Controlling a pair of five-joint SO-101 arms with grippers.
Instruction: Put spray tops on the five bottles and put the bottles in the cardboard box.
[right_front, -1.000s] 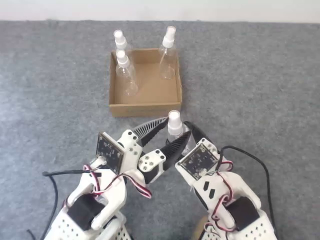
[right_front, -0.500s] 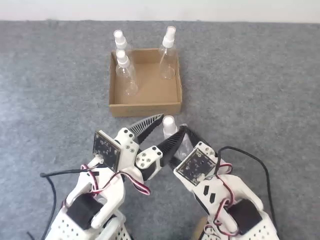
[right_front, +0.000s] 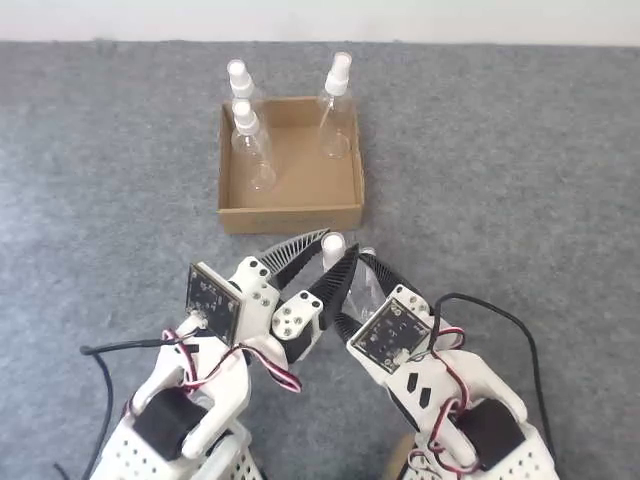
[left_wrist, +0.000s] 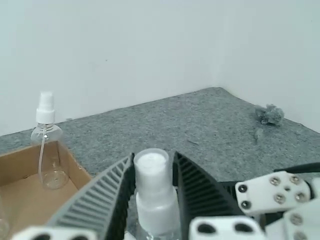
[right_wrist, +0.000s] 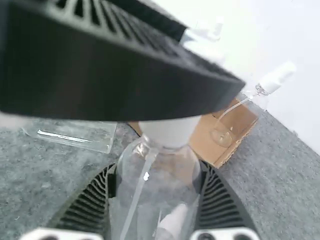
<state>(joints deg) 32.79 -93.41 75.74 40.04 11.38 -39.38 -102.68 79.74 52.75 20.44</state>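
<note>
A clear bottle is held up above the grey carpet in front of the cardboard box. My right gripper is shut on the bottle's body. The white spray top sits on its neck, and my left gripper is closing on that spray top, one ribbed finger on each side. Two capped bottles stand inside the box. A third capped bottle is at the box's far left corner; I cannot tell if it is inside.
Both arms crowd the near middle of the carpet, just short of the box's front wall. A clear flat piece lies on the carpet beside the held bottle. A clump of lint lies far off to one side.
The left gripper's fingers have closed in on the spray top. The bottle's top has shifted a little to the left, toward the left arm.
</note>
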